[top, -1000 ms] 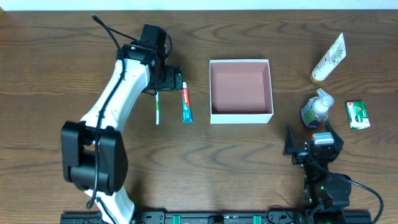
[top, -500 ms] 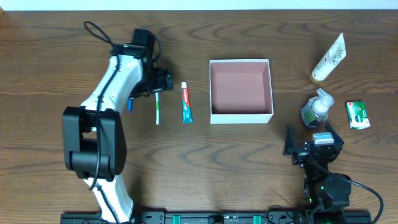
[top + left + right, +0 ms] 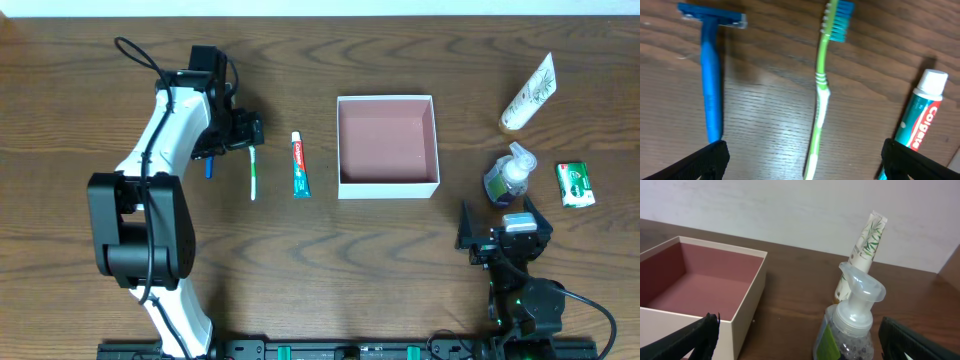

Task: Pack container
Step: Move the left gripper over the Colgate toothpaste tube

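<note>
Left fingers (image 3: 700,162) spread wide, pinching nothing, poised over the upper end of the green toothbrush (image 3: 820,100). Blue razor (image 3: 710,85) on one side of it, toothpaste (image 3: 920,120) on the other. Right fingers (image 3: 695,340) likewise spread and bare, well above the desk (image 3: 400,270), facing the pump bottle (image 3: 850,325). Container (image 3: 388,187) upright at mid-desk, open side up, between toothpaste and pump bottle.

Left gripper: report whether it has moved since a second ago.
Yes. The left gripper has shifted away from the container, from beside the toothpaste cap to the toothbrush head.
</note>
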`<state>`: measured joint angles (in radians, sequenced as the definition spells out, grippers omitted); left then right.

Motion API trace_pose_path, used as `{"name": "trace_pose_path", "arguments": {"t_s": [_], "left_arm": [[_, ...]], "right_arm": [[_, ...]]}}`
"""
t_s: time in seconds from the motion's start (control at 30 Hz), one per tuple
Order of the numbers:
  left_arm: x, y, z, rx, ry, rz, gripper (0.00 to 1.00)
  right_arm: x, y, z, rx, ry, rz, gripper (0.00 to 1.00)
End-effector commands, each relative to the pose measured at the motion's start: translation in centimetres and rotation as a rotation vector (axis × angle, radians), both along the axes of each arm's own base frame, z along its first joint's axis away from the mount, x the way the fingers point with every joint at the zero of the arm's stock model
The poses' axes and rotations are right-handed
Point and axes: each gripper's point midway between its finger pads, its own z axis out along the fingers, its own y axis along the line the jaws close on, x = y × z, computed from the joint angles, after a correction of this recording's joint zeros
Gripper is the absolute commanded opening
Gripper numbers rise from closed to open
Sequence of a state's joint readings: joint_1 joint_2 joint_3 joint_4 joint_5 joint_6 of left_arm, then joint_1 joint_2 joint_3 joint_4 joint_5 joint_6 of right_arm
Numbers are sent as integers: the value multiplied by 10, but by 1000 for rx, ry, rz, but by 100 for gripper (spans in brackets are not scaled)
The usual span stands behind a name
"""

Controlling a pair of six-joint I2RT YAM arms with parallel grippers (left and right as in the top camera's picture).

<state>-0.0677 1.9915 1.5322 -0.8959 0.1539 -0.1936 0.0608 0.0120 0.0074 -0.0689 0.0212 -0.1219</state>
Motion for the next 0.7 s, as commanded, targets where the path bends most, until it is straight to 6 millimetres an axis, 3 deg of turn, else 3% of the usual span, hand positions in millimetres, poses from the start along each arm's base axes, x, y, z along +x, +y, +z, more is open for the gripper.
{"name": "trace_pose_path", "arguments": {"t_s": [0.0,0.13,0.47,0.67], "left_arm": [[1,-11,7,-31,-11,-45,98],[-7,-41,9,-114,10,-95,98],[-6,-88,9,-67,-46,-225,98],[-6,-85,3,26,-46,-175,98]], "right_arm": [[0,-2,0,-14,-2,-6,99],[0,-2,0,-14,-2,-6,99],[0,-2,0,-14,-2,-6,99],[0,-2,0,-14,-2,-6,99]]}}
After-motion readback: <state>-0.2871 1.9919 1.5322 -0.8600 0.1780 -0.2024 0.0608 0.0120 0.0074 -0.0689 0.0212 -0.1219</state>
